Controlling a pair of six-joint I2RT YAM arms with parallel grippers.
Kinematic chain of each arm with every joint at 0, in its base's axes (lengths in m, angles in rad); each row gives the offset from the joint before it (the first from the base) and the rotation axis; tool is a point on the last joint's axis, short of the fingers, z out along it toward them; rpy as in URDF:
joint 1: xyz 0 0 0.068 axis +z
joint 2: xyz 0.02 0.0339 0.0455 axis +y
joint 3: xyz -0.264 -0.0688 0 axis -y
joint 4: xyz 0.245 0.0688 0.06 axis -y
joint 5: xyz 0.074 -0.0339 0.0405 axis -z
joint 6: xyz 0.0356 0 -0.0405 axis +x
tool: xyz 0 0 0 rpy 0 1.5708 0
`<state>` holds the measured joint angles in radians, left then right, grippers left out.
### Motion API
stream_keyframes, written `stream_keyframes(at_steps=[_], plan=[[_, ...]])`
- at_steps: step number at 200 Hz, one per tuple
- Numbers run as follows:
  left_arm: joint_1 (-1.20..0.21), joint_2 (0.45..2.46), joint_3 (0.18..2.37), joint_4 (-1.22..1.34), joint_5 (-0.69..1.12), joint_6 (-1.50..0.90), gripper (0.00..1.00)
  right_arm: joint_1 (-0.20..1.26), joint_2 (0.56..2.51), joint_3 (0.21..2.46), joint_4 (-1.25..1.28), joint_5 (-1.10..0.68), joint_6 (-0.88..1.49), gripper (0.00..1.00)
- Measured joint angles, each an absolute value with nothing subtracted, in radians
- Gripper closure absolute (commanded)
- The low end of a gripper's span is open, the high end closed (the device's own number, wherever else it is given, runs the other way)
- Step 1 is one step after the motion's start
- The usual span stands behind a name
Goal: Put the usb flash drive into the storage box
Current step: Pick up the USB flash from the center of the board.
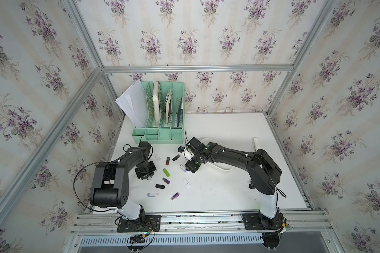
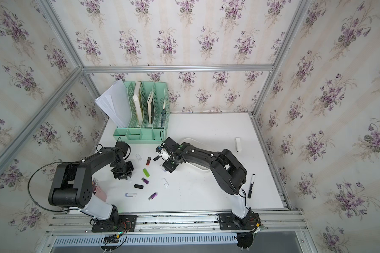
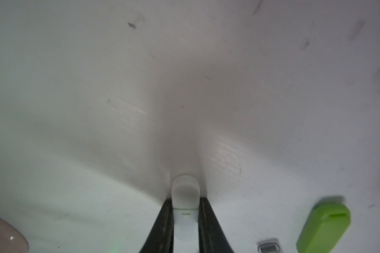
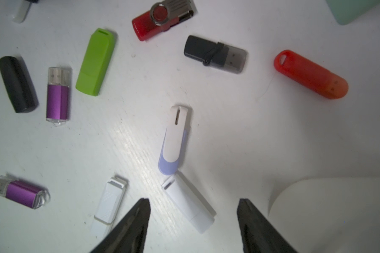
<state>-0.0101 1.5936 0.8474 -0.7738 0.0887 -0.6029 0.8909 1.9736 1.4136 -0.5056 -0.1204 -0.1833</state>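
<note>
My left gripper [image 3: 185, 200] is shut on a small white usb flash drive [image 3: 185, 190] that lies on the white table, its black fingers pressed against both of the drive's sides. In both top views this gripper [image 1: 148, 177] points straight down at the table's left side. My right gripper [image 4: 193, 200] is open and hangs over another white flash drive [image 4: 188, 201], next to a lilac-and-white one [image 4: 173, 142]. The white storage box [image 4: 327, 208] stands right beside it and is mostly covered by the right arm in a top view [image 1: 225, 168].
Several other flash drives lie scattered mid-table: green [image 1: 166, 172], purple [image 1: 166, 181], black [image 1: 160, 186], red [image 4: 309, 74]. A mint-green file organizer [image 1: 160, 114] stands at the back left. There is a pink pen cup [image 2: 101, 193] near the left arm and a black marker [image 2: 251, 185] at the right.
</note>
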Motion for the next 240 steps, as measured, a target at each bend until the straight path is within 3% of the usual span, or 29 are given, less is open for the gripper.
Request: stream_keyframes(at_steps=[168, 240], plan=[[-0.011, 1.587, 0.849, -0.778, 0.096, -0.583, 0.84, 0.942, 2.06, 1.443, -0.582, -0.016, -0.223, 0.43], [-0.012, 1.587, 0.852, -0.778, 0.105, -0.582, 0.85, 0.945, 2.067, 1.443, -0.579, -0.03, -0.227, 0.62]])
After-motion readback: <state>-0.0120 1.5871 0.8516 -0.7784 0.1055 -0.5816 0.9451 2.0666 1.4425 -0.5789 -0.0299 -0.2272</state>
